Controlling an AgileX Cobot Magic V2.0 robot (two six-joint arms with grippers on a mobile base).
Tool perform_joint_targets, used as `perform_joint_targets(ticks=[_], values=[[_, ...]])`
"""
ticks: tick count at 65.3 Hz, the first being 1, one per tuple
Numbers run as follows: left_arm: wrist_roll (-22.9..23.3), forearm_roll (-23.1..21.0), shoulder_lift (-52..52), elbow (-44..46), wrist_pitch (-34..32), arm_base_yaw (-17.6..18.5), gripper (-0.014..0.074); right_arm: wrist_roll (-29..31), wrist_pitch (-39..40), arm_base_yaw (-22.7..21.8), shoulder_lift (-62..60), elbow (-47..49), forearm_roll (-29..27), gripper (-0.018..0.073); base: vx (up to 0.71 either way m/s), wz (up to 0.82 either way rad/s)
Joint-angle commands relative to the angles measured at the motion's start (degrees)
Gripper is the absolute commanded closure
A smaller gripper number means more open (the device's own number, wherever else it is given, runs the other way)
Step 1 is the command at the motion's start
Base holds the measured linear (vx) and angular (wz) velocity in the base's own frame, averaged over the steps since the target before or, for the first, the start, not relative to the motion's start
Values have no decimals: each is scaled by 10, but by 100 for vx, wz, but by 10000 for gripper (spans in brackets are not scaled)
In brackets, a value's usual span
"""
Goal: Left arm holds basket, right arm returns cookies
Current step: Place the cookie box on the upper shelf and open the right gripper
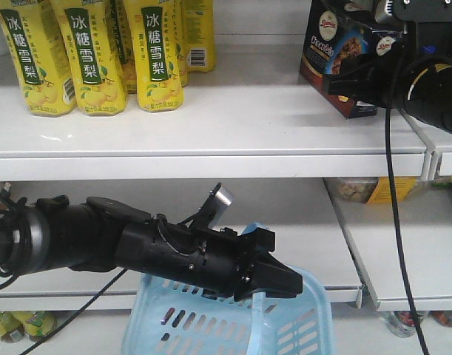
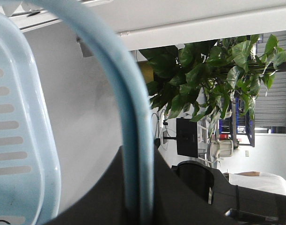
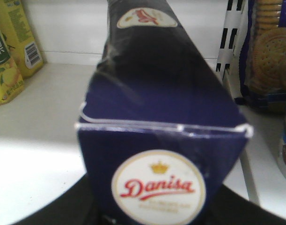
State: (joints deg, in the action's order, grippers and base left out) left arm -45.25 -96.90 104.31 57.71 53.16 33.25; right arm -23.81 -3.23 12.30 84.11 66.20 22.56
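Note:
The light blue slotted basket (image 1: 211, 325) hangs in front of the lower shelf at the bottom of the front view. My left gripper (image 1: 285, 281) is shut on its loop handle (image 1: 257, 314). In the left wrist view the handle (image 2: 133, 131) runs straight down between the black jaws of the left gripper (image 2: 140, 192), beside the basket wall (image 2: 21, 140). At the top right, my right gripper (image 1: 345, 81) is shut on the dark navy box of cookies (image 1: 336, 52), at the right end of the upper shelf (image 1: 233, 126). The cookies (image 3: 166, 93) fill the right wrist view, gripped low at the right gripper (image 3: 157, 213). Whether the box touches the shelf is unclear.
Yellow pear-drink bottles (image 1: 85, 52) stand at the upper shelf's left; their labels (image 3: 7, 61) show left of the box. A pack of round biscuits (image 3: 269, 51) sits right of the slotted upright (image 3: 229, 42). A potted plant (image 2: 213, 79) stands behind the basket handle.

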Motion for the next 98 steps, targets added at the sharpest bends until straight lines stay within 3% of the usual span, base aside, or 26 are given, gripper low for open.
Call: perform_joint_targets(ticks=[1, 28, 66, 98], values=[[-30, -48, -30, 18, 8, -2, 603, 4, 8, -3, -12, 17, 3, 274, 0, 0], [-30, -48, -30, 18, 8, -2, 603, 4, 1, -2, -14, 16, 3, 2, 0, 0], [-30, -48, -30, 18, 8, -2, 603, 4, -62, -2, -70, 12, 3, -6, 0, 0], [-30, -48, -30, 18, 8, -2, 603, 4, -5, -2, -180, -94, 3, -6, 0, 0]])
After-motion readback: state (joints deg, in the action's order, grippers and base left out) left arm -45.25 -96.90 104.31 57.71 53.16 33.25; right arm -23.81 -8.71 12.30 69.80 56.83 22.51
